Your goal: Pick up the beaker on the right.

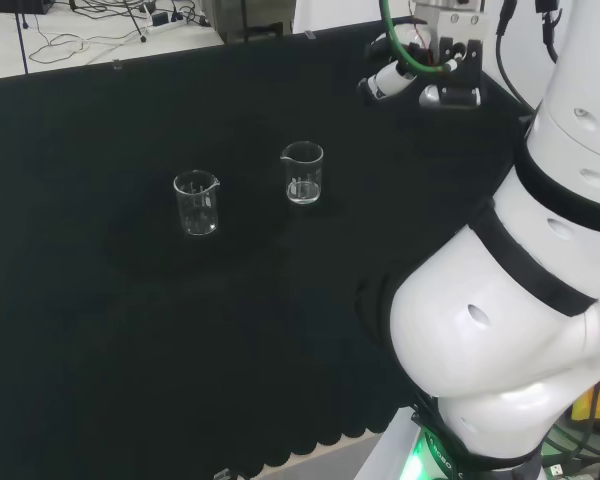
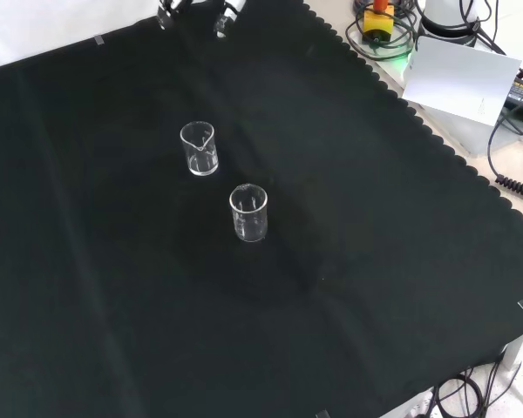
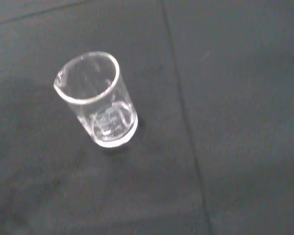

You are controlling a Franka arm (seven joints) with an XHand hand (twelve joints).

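Two clear glass beakers were seen standing upright on the black cloth, apart from each other, the left one apparently empty and the right one holding a little clear liquid. In the head view, the right beaker was placed slightly farther off than the left beaker, the right one's pouring lip turned to the view's left, the left one's to the right. In the front view, the same pair was found one behind the other: the right beaker stood higher and to the left, the left beaker nearer the camera.

The hand was held up in the air at the far right of the cloth in the head view, well apart from both beakers and touching neither. Nothing was carried in it. Its fingers were seen to be bent at the top edge of the front view, where two fingertips were caught well above the cloth; how wide they were spread could not be told.

From the wrist camera, one beaker was looked down upon, upright, with its printed scale facing the lens.
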